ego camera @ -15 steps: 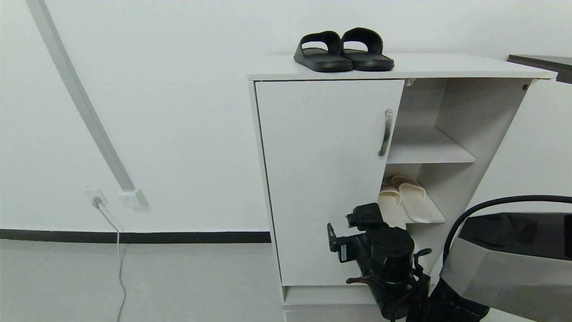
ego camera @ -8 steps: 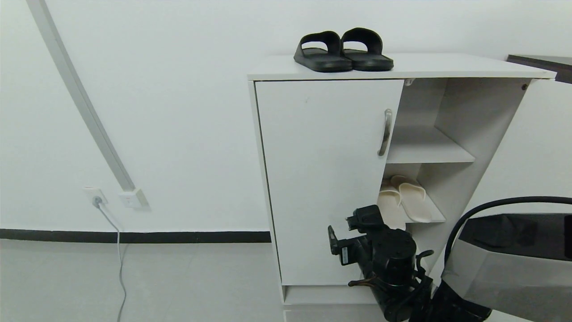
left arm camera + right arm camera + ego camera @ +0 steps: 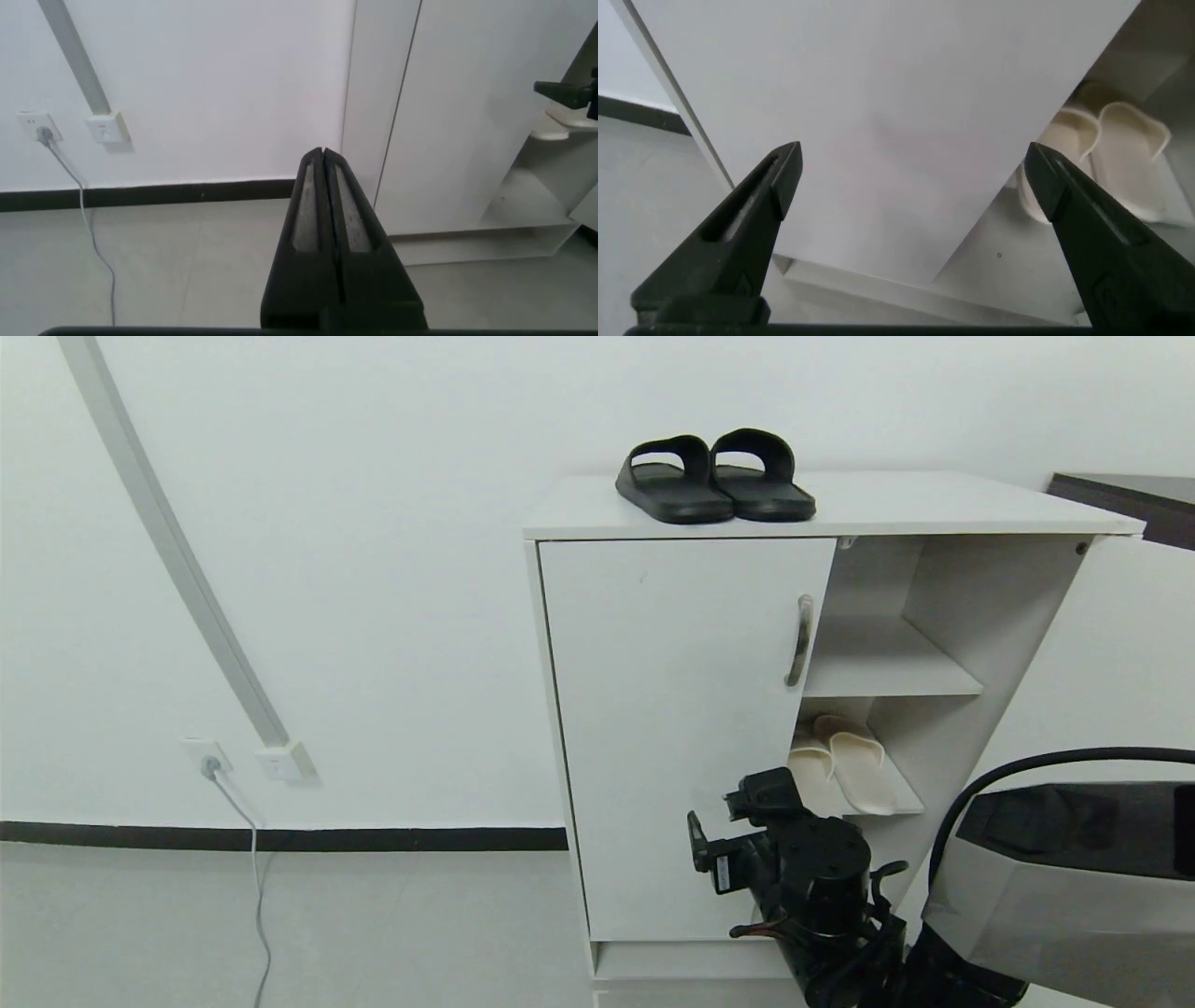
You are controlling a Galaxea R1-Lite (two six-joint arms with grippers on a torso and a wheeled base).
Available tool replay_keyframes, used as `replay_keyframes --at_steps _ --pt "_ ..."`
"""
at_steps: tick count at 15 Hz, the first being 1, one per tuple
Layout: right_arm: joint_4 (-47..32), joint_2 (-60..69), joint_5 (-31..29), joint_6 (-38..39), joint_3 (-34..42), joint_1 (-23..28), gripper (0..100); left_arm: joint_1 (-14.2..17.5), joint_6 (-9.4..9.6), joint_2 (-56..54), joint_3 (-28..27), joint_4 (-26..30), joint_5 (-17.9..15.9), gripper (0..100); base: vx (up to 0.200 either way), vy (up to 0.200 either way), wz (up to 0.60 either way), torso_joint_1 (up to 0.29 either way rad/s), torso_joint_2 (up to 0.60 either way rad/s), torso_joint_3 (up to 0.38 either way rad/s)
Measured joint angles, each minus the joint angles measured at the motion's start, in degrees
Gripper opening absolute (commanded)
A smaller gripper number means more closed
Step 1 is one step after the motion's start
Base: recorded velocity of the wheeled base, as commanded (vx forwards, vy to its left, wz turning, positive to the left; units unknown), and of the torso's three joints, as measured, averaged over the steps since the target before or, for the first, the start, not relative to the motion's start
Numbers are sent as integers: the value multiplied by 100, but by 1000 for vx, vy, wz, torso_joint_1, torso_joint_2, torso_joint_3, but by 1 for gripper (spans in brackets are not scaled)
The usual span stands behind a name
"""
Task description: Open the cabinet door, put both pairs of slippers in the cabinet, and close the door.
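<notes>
Two pairs show: the black slippers (image 3: 715,478) sit on the cabinet (image 3: 934,504) top, and the cream slippers (image 3: 854,765) lie on a lower shelf, partly hidden by the closed door (image 3: 672,728) and the right gripper (image 3: 733,821), whose jaws gape wide and empty. The open door (image 3: 1111,644) is cut off at the frame edge. The left gripper (image 3: 322,163) looks pressed together, holding nothing.
</notes>
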State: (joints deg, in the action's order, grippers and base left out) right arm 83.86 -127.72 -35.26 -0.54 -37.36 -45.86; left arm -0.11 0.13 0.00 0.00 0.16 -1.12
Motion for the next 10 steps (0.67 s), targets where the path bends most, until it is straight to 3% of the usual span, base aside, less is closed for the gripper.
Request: replay_keyframes --at_steps 10 --pt "116 0 12 -77 46 0 100 1 2 0 0 0 -2 0 0 0 0 125 -459 -337"
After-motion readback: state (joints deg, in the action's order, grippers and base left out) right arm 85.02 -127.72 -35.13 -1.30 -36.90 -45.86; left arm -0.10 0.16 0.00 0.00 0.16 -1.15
